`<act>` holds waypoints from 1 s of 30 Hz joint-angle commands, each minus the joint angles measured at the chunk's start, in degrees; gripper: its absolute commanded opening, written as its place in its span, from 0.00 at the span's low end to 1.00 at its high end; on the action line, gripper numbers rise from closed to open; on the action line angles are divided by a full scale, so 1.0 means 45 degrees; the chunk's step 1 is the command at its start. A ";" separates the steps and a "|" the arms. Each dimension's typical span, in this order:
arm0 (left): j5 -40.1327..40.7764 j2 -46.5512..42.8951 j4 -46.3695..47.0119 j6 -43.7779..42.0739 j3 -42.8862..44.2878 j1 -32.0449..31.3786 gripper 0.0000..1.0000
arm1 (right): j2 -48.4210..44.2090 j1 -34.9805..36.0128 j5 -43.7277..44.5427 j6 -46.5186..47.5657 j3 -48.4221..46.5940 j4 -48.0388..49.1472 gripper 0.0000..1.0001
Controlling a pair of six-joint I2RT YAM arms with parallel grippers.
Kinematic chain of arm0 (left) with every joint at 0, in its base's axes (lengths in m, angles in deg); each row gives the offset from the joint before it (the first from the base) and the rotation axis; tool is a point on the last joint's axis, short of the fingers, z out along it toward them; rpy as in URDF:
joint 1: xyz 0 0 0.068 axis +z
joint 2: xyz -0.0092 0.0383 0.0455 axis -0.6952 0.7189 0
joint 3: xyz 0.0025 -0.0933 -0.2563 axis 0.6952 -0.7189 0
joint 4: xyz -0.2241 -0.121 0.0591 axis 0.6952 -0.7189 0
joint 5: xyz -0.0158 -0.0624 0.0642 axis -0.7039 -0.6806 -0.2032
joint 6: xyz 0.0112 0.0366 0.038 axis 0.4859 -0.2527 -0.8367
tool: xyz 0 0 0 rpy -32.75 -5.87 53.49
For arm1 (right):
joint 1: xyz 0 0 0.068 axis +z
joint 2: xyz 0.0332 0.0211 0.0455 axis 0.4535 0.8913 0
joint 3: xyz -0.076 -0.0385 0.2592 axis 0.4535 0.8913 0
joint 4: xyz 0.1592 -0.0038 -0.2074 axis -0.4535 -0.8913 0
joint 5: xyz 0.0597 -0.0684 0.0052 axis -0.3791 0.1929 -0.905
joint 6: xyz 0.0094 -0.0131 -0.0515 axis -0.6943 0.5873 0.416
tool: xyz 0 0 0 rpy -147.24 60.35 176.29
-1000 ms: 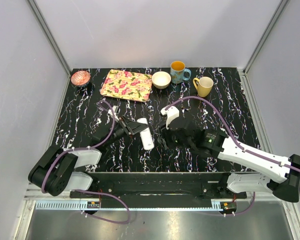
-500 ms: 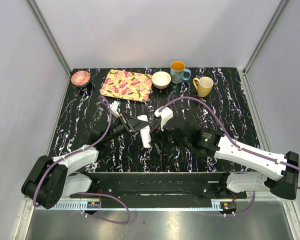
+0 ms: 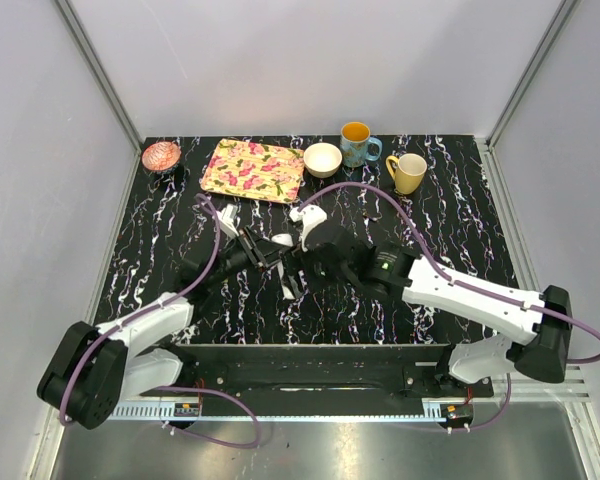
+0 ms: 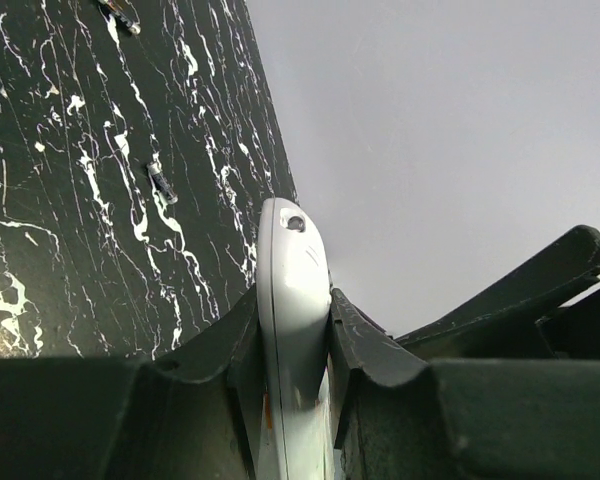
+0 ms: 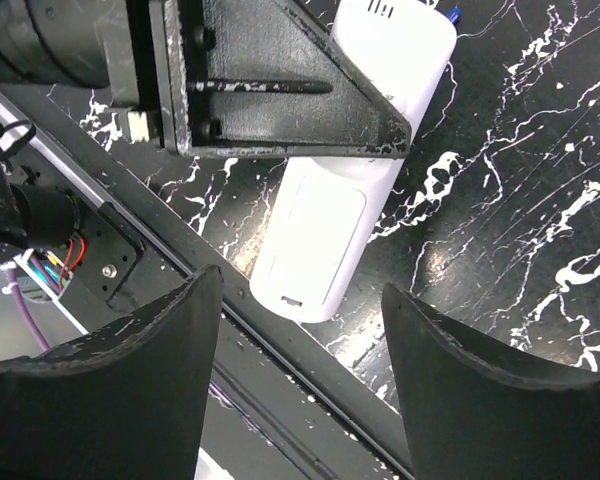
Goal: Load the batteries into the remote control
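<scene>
The remote control point(image 3: 286, 268), a slim white bar, is pinched near one end by my left gripper point(image 3: 267, 250), which is shut on it. In the left wrist view the remote control point(image 4: 293, 290) stands edge-on between the two black fingers. My right gripper point(image 3: 305, 262) hovers open just right of it. In the right wrist view the remote control point(image 5: 325, 220) shows its back panel, and its near end lies below the gap of the right gripper point(image 5: 302, 290). Two small dark stick-shaped pieces point(image 4: 163, 183) lie on the table; they may be batteries.
Along the back stand a floral tray point(image 3: 252, 170), a white bowl point(image 3: 322, 159), a blue mug point(image 3: 357, 144), a yellow mug point(image 3: 408, 172) and a pink bowl point(image 3: 161, 155). The black base rail point(image 3: 310, 365) runs along the table's near edge.
My right gripper has swung left up to the remote control and opened wide. The left gripper, still holding the remote, shifted slightly toward the back.
</scene>
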 commanded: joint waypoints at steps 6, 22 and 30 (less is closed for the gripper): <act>0.0730 -0.1054 -0.0464 -0.0783 0.0613 0.0054 0.00 | 0.0942 0.0107 0.0101 -0.1421 -0.1229 -0.0876 0.61; 0.0828 -0.1210 -0.0483 -0.0744 0.0613 0.0054 0.00 | 0.1216 0.0107 -0.0328 -0.1382 -0.1073 -0.0798 0.51; 0.0828 -0.1249 -0.0464 -0.0724 0.0554 0.0035 0.00 | 0.1353 0.0127 -0.0387 -0.1401 -0.1092 -0.0759 0.54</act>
